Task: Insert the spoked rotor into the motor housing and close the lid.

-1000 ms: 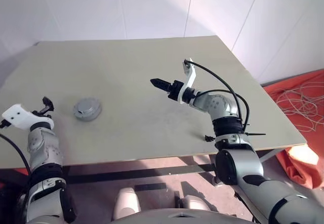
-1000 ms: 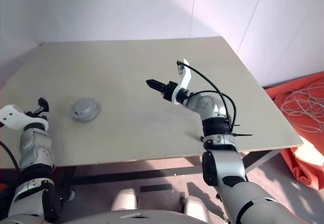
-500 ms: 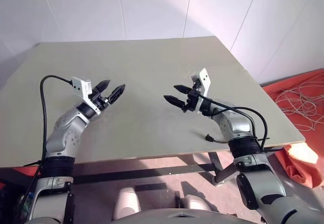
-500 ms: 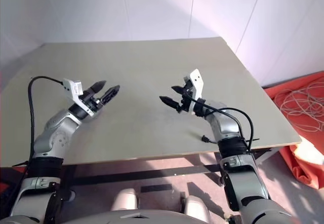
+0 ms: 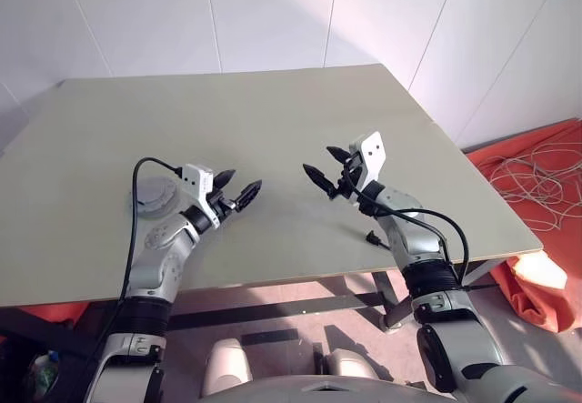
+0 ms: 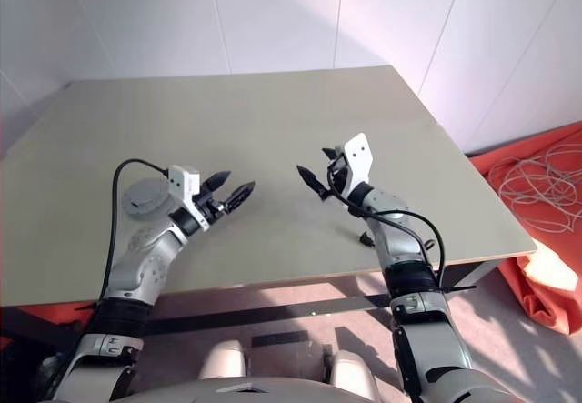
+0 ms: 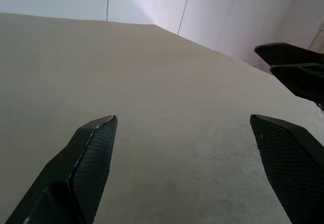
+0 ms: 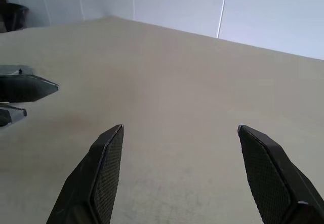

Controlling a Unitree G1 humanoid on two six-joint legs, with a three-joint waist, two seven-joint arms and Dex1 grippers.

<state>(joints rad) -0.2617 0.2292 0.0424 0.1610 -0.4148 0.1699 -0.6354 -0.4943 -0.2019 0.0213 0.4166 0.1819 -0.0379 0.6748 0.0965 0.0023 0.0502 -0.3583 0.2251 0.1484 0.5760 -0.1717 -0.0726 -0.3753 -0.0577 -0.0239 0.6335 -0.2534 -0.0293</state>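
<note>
- Swinging in from the 9 o'clock edge of the table, the left gripper has come to the middle. Its forearm now crosses just in front of the grey disc that lay clear of it a second ago.
- Meanwhile the right gripper has rolled about its own line, so its two fingers now show spread rather than edge-on, and it has drawn slightly toward 3 o'clock.
- Both sets of jaws stand wide and hold nothing. Each wrist view shows bare tabletop between its own fingers, with the other gripper's tips at the side.
- The grippers face each other across a gap over the table's centre: the left points toward 2 o'clock, the right toward 10 o'clock.
- The lid lies flat near the 8 o'clock part of the table, partly hidden by the left wrist and its cable. It looks thicker than a bare plate, so it may be seated on something, though I cannot tell.
- From the left fingertips the lid sits at about 9 o'clock, behind them and close beside the wrist; from the right gripper it is well apart, also toward 9 o'clock.
- Being round and flat, it has no long axis to line up with.
- My reading is that the left arm is far nearer, but it points away and would have to pull back and turn before reaching it.
</note>
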